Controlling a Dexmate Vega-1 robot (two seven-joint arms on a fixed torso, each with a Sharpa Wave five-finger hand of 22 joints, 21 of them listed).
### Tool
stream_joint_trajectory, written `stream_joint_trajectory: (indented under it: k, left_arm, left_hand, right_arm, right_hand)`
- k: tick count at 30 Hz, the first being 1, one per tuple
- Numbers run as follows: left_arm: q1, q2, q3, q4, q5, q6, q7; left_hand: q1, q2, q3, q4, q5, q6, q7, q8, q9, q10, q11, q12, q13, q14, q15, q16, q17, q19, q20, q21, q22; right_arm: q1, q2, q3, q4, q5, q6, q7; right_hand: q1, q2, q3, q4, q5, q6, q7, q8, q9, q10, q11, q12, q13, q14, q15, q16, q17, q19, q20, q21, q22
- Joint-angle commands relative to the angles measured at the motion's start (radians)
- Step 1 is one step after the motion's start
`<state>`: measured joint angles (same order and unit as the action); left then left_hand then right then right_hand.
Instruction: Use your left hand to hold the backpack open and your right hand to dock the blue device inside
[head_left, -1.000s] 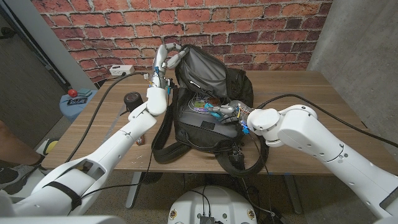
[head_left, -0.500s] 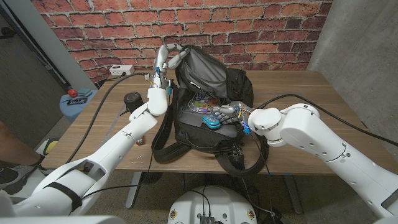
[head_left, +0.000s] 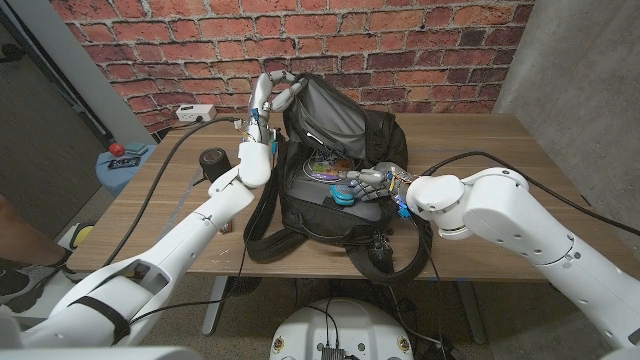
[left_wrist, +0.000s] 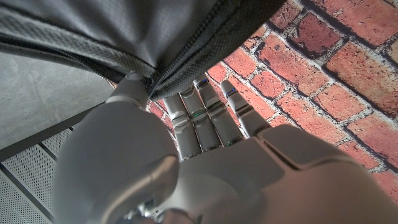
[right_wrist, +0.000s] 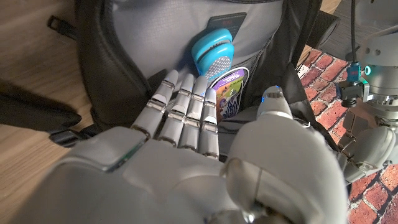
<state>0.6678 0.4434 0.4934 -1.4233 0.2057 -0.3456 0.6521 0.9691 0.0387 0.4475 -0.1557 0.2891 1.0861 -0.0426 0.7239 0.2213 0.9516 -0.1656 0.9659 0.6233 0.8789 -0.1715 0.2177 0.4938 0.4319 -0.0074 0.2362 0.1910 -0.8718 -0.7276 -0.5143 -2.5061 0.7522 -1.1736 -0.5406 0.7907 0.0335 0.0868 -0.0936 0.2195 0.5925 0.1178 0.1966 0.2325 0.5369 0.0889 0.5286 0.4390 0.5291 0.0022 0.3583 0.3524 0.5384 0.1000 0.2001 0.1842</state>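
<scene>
**A:** At the bag's mouth, what are the fingers doing?

**B:** The left hand pinches the raised flap of the backpack; the left wrist view shows its fingers clamped on the fabric edge, holding the bag open. The right hand sits at the opening with its fingers straight, side by side, gripping nothing.

**A:** And the blue device?

**B:** The device lies inside, against the grey lining, just beyond the right fingertips and next to a purple sticker. It looks released, so I judge the docking nearly done.

**A:** How to finish well?

**B:** Probably nudge it deeper with flat fingertips, then draw the right hand straight back so nothing snags the zipper edge or straps. Keep the left pinch firm and high; if the flap sags, it could drag the device out. The bag rests steady on the surface.
</scene>
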Motion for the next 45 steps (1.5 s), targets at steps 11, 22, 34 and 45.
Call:
stream_joint_trajectory:
  k: [11, 22, 34, 45]
  left_arm:
    - [0.015, 0.002, 0.000, -0.030, 0.005, 0.008, -0.016]
    - [0.029, 0.014, -0.014, -0.047, -0.001, 0.006, -0.018]
    - [0.079, 0.044, -0.058, -0.116, -0.033, 0.045, -0.032]
    - [0.113, 0.068, -0.088, -0.165, -0.030, 0.074, -0.023]
  left_hand:
    - [0.002, 0.007, -0.001, -0.003, 0.007, -0.002, 0.006, 0.006, -0.001, -0.002, -0.005, 0.002, 0.000, -0.004, -0.002, -0.003, 0.004, -0.003, -0.003, -0.004, 0.002]
    - [0.002, 0.008, -0.001, -0.002, 0.007, -0.003, 0.006, 0.005, -0.002, -0.008, -0.006, 0.002, 0.001, -0.008, 0.000, -0.005, 0.004, -0.004, -0.002, -0.005, 0.003]
    - [0.001, 0.009, -0.003, -0.002, 0.005, -0.009, 0.008, 0.004, -0.001, -0.012, -0.007, 0.002, 0.003, -0.012, 0.002, -0.005, 0.006, -0.005, -0.002, -0.005, 0.003]
    - [-0.001, 0.009, -0.003, -0.001, 0.004, -0.009, 0.008, 0.004, -0.003, -0.014, -0.006, 0.001, 0.000, -0.013, 0.002, -0.006, 0.004, -0.007, -0.001, -0.005, 0.003]
  right_arm:
    - [-0.094, -0.027, 0.145, -0.129, 0.096, -0.082, -0.076]
    - [-0.106, -0.050, 0.192, -0.146, 0.106, -0.119, -0.099]
    - [-0.095, -0.079, 0.195, -0.125, 0.085, -0.111, -0.090]
    - [-0.070, -0.116, 0.158, -0.084, 0.033, -0.048, -0.068]
  right_hand:
    - [0.002, 0.016, 0.002, 0.003, 0.012, 0.019, -0.003, 0.014, -0.001, 0.030, -0.003, 0.003, 0.003, 0.025, -0.001, -0.003, -0.002, 0.015, 0.006, 0.012, 0.001]
    - [0.004, 0.024, 0.004, 0.001, 0.014, 0.032, -0.007, 0.019, -0.004, 0.046, -0.004, 0.001, -0.005, 0.038, -0.006, -0.004, -0.003, 0.026, 0.001, 0.016, 0.000]
    - [0.010, 0.032, 0.007, -0.002, 0.015, 0.032, -0.008, 0.018, -0.007, 0.043, -0.004, -0.006, -0.010, 0.036, -0.008, -0.005, 0.000, 0.023, -0.001, 0.014, 0.000]
    - [0.006, 0.038, 0.006, -0.001, 0.013, 0.033, -0.011, 0.018, -0.008, 0.046, -0.008, -0.007, -0.010, 0.038, -0.011, -0.005, 0.003, 0.026, -0.003, 0.015, 0.000]
